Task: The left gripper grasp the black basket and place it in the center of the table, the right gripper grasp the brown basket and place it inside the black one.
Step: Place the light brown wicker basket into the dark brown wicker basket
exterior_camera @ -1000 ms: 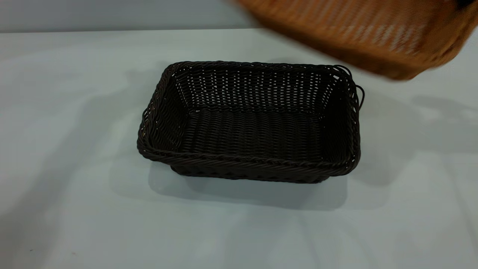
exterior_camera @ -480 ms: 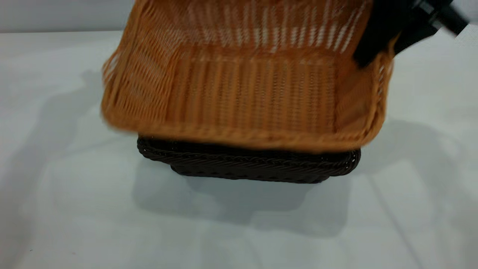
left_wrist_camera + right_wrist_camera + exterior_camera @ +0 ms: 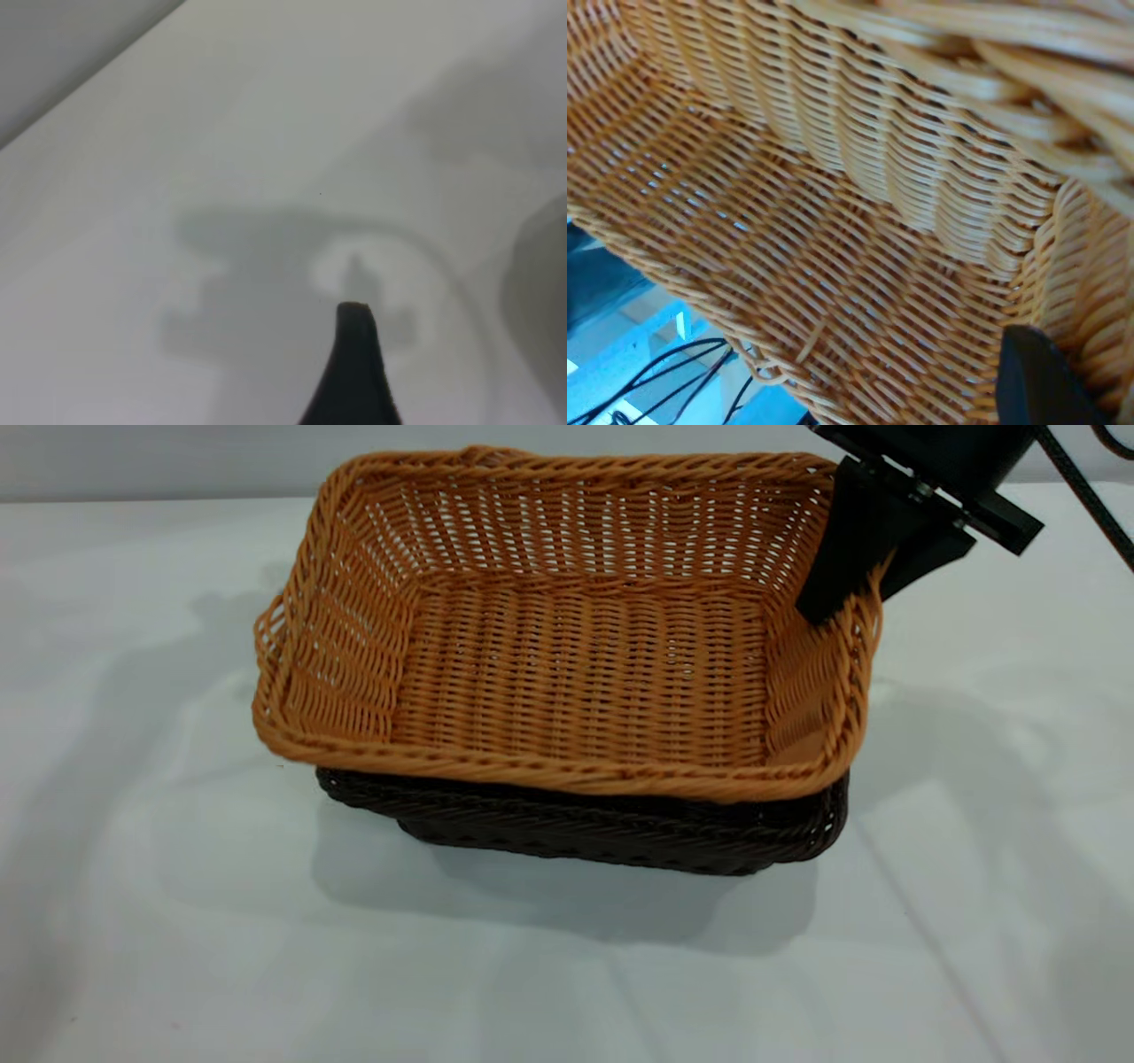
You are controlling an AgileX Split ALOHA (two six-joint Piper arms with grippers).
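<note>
Table (image 3: 159, 921) pale grey-white, wide; black basket (image 3: 602, 837) stands on it about mid-scene, only its near rim and wall showing. Brown basket (image 3: 567, 664) sits over and partly within the black one, tilted, its left end raised and overhanging, its right end lower; right gripper (image 3: 864, 571) at the far right corner, clenched on the brown basket's braided rim, one finger inside the wall, one outside. Left gripper (image 3: 354, 372) hangs over bare table, apart from both baskets; only one dark finger shows, so open or closed: cannot tell.
</note>
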